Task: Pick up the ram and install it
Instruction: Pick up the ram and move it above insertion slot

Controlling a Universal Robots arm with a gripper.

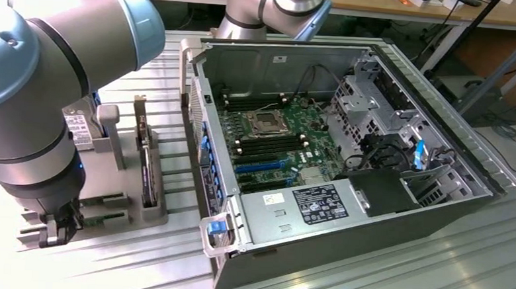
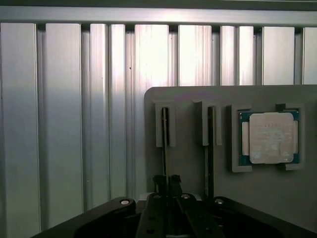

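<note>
In the wrist view the ram point(image 2: 165, 148) shows edge-on as a thin stick standing in one slot of a grey holder point(image 2: 188, 99). My gripper point(image 2: 167, 181) sits at the stick's near end, fingertips point(image 2: 158, 180) close on either side of it, closing on it while it still rests in the slot. In the exterior view the gripper point(image 1: 55, 230) hangs low over the table on the exterior view's left, over the holder's front edge, and hides part of the ram there. The open computer case point(image 1: 341, 255) lies to the exterior view's right with its motherboard point(image 1: 276, 145) exposed.
A dark upright card point(image 1: 146, 172) fills the holder's neighbouring slot point(image 2: 210, 148). A processor chip point(image 2: 270, 138) rests in a pocket of the holder. A silver hard drive point(image 1: 78, 132) stands behind my arm. The table point(image 1: 410, 278) is ribbed aluminium.
</note>
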